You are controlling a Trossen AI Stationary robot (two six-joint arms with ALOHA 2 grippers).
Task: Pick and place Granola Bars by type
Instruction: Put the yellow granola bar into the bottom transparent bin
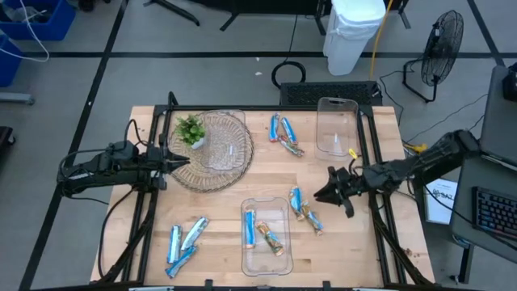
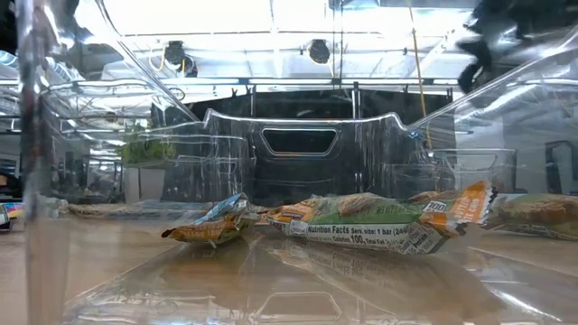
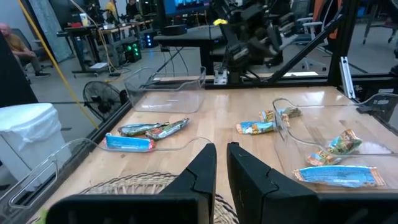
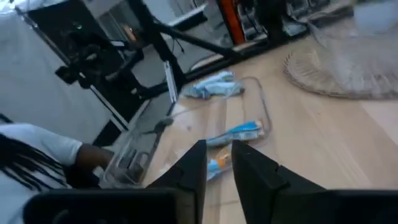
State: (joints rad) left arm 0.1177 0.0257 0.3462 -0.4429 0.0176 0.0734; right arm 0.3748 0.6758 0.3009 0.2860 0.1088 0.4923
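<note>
Only from above: three foil-wrapped granola bars (image 1: 286, 134) far-side, two (image 1: 304, 208) centre, three (image 1: 183, 242) near-left, two inside clear tray (image 1: 284, 257). Left gripper (image 3: 221, 163) nearly pressed together; right gripper (image 4: 219, 158) narrowly parted, empty.

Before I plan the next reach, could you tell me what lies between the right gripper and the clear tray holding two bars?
In the high view, a small cluster of granola bars lies on the table between the right gripper and the clear tray.
</note>
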